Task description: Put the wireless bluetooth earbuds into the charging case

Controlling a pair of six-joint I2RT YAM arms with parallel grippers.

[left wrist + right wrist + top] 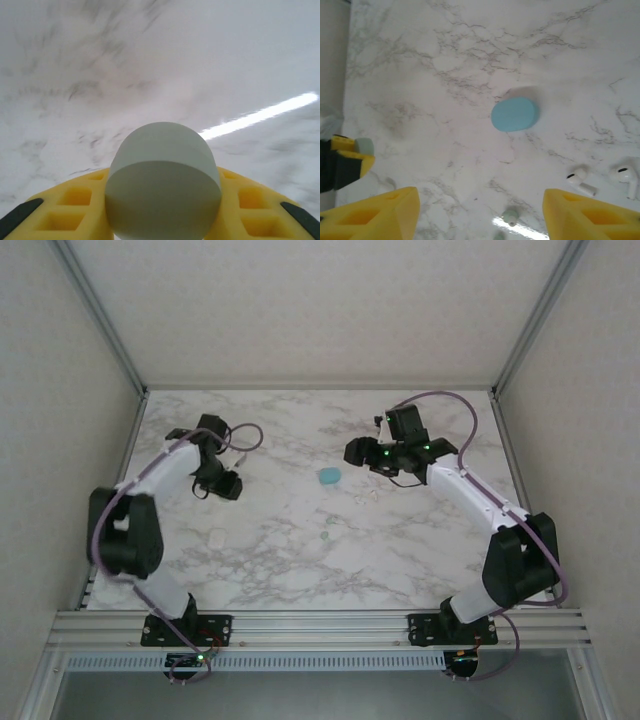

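White earbuds [581,182]: two, short stems, dark tips, loose on the marble table [445,75] at 4 o'clock of the teal case [515,114]. Two mint earbuds lie at 6 o'clock of that case, apart from it. Teal case is a flat oval, lying alone. Left gripper [162,220] is clamped on a pale mint case [162,185], rounded and smooth. Right gripper [480,200] has fingers spread wide with nothing between them, above the earbuds.
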